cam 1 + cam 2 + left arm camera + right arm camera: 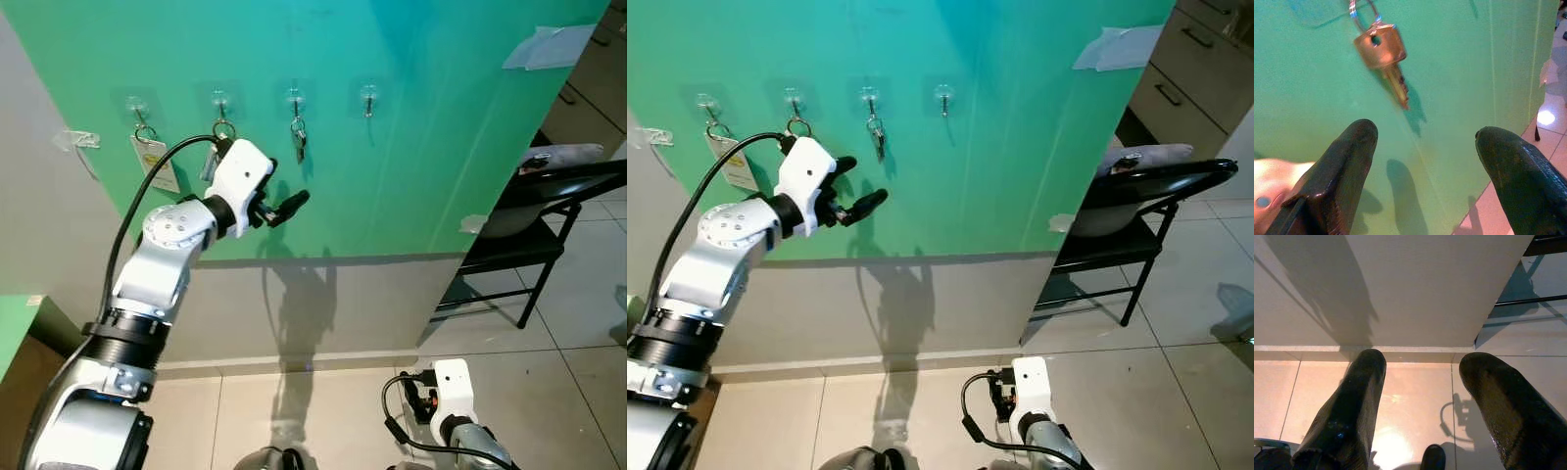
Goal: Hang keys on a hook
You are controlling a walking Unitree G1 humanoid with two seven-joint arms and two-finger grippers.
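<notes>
Left claw [284,208] raised near green panel [411,147], black fingers spread, empty, just below and beside hanging keys [299,140]. Brass key [1382,54] with square head dangles on thin metal ring from 3rd of 4 clear hooks [295,99]; glossy flat panel behind. 4th hook [368,97] bare. Right claw [1420,396] low over shiny floor tiles [1410,401], fingers parted, empty. Black chair [534,230] at right.

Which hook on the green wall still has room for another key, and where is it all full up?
The fourth hook, nearest the chair, is bare, with plain green wall around it. The other three are taken: a tagged key, a key ring behind the left arm, and a brass key. The open left claw crowds that middle stretch.
</notes>
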